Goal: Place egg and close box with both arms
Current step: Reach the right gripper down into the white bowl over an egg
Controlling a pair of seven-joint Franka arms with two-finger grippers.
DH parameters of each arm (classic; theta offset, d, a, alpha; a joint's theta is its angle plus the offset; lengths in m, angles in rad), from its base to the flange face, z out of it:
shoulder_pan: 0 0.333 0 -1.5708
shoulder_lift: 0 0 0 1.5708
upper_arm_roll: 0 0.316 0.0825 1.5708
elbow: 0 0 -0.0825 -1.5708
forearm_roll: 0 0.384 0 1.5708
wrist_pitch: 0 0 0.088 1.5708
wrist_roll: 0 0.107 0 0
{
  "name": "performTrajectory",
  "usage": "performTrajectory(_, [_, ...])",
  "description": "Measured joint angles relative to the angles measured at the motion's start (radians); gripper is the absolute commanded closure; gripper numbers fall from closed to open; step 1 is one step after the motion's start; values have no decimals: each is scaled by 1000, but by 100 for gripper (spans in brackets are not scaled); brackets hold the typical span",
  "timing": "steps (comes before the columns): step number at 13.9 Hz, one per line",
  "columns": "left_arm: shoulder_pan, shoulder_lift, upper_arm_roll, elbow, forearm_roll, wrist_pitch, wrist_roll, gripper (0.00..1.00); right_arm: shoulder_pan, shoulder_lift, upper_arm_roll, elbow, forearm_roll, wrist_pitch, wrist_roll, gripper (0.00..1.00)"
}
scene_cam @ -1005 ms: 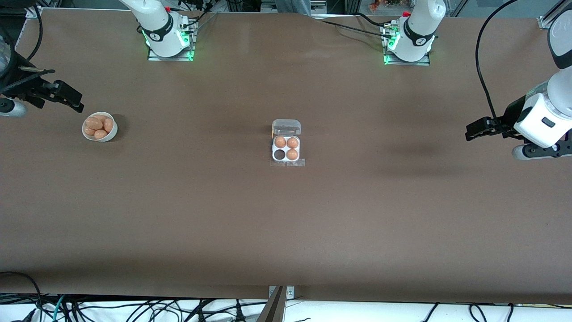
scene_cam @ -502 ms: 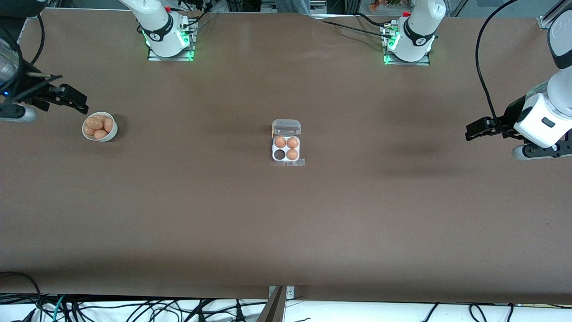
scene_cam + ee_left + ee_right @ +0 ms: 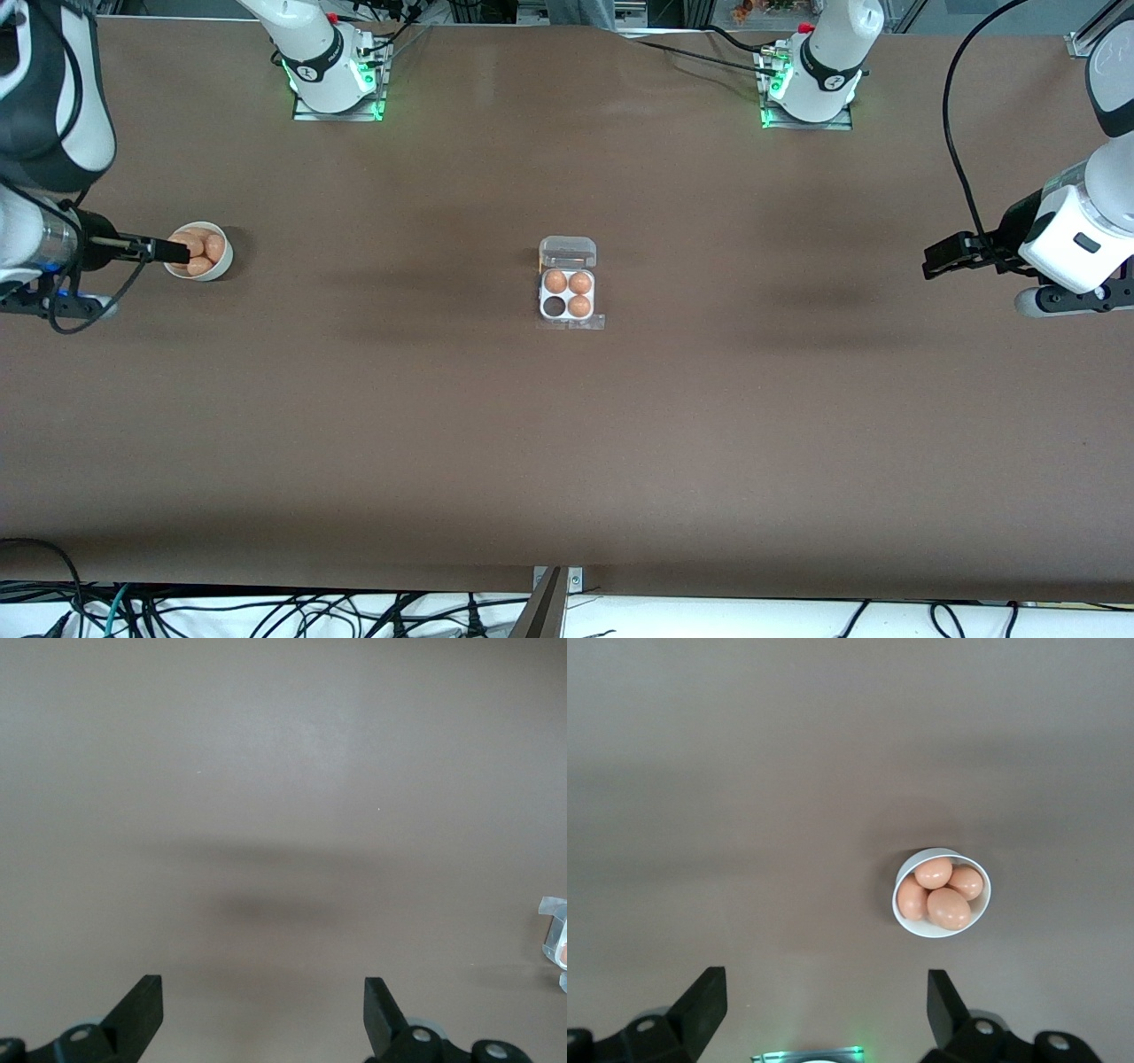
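- Table (image 3: 567,461), covered in brown, is bare along the whole strip nearest the front camera.
- Box (image 3: 567,294) sits mid-table, a small square carton with a whitish tray of four cells; its clear hinged lid (image 3: 568,252) is open and lies flat on the side toward the arms' bases.
- Three cells of the tray each hold a tan-brown egg; the one cell without an egg is nearer the front camera, at the corner toward the right arm's end.
- Left gripper (image 3: 941,258) hangs over bare table toward the left arm's end, well apart from the box; the left wrist view shows its two black fingers (image 3: 142,1014) spread wide with nothing between them, and a sliver of the box at the picture's edge.
- Bowl (image 3: 219,262), round and white, stands toward the right arm's end of the table, slightly farther from the front camera than the box, with several eggs (image 3: 943,895) heaped in it.
- Right gripper (image 3: 174,252) is over the bowl; in the right wrist view its fingers (image 3: 702,1003) stand wide apart, holding nothing, with the bowl well below them.
- Bases of the two arms (image 3: 337,84), lit green, stand along the table's edge farthest from the front camera.
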Motion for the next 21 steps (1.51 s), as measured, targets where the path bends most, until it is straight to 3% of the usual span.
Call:
performTrajectory(3, [0,0,0,0,0,0,0,0,-2,3,-94,-125,0,160,-153,0])
performTrajectory(7, [1,0,0,0,0,0,0,0,-7,-27,-229,-371,54,464,-399,0])
performTrajectory(10, [5,0,0,0,0,0,0,0,-7,-35,-258,-504,139,615,-531,0])
performTrajectory(13, [5,0,0,0,0,0,0,0,-7,-27,-273,-562,202,674,-607,0])
performTrajectory(21, [5,2,0,0,0,0,0,0,-51,11,-300,-572,246,670,-711,2])
